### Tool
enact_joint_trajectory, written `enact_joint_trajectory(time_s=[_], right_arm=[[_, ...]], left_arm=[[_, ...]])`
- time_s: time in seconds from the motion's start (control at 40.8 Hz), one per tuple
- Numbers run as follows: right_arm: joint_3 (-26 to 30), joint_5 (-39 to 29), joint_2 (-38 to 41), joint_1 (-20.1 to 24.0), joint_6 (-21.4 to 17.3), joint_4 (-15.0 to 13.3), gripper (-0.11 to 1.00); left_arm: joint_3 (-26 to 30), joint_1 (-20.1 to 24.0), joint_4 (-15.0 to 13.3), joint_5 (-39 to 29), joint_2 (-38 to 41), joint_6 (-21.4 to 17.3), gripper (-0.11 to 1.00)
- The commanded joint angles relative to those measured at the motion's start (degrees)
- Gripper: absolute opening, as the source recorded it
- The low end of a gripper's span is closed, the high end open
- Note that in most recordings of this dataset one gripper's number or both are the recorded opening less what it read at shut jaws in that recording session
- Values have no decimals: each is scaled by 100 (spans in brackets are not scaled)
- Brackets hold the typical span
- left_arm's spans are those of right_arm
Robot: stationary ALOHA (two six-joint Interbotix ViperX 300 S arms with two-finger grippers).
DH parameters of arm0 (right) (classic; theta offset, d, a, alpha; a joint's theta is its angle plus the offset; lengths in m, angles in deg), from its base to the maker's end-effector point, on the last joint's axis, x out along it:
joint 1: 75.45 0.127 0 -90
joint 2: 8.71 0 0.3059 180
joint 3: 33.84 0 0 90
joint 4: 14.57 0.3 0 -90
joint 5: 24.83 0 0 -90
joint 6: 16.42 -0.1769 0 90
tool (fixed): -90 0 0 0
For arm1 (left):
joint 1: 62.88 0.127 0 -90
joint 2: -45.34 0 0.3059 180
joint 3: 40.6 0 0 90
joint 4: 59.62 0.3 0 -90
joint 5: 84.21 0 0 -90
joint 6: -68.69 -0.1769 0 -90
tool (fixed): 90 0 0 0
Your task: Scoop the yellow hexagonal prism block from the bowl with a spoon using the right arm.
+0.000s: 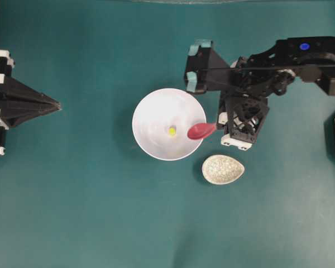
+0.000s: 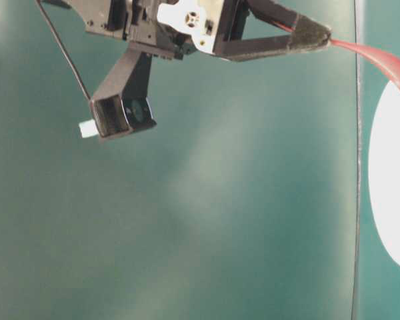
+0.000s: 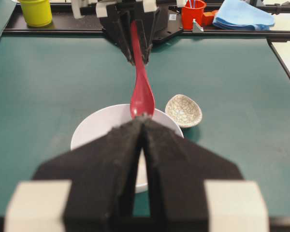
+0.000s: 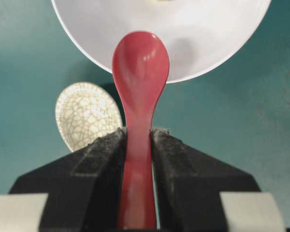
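Note:
The tiny yellow hexagonal prism block [image 1: 172, 131] lies near the middle of the white bowl [image 1: 151, 111]. My right gripper [image 4: 139, 131] is shut on the handle of the pink-red spoon [image 4: 140, 63]. The spoon's scoop [image 1: 201, 130] hangs over the bowl's right rim, a little to the right of the block. From table level the spoon [image 2: 380, 57] slopes down from the gripper tip [image 2: 323, 35] toward the bowl [image 2: 390, 180]. My left gripper [image 1: 58, 105] rests at the far left, shut and empty, its tips [image 3: 144, 118] pointing at the bowl [image 3: 96, 128] and covering the block in the left wrist view.
A small speckled off-white oval dish [image 1: 223, 169] sits just right of the bowl's front edge. Behind the right arm's base, past the black rail, stand a yellow cup [image 3: 36, 12], a red cup [image 3: 193, 13] and a blue cloth [image 3: 244, 14].

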Motion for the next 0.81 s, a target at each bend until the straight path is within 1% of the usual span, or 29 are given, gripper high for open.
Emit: enact_joint_trajectory(time_s=[0.0, 0.294, 0.589, 0.785], right_arm=[[264, -167, -9, -26, -9, -9, 25], [686, -729, 281, -105, 44, -9, 24], [940, -773, 439, -114, 79, -9, 25], [993, -773, 501, -114, 79, -9, 24]], left_arm=[[123, 0, 18, 18, 53, 0, 4], [123, 0, 18, 18, 53, 0, 4], [123, 0, 18, 18, 53, 0, 4], [123, 0, 18, 18, 53, 0, 4]])
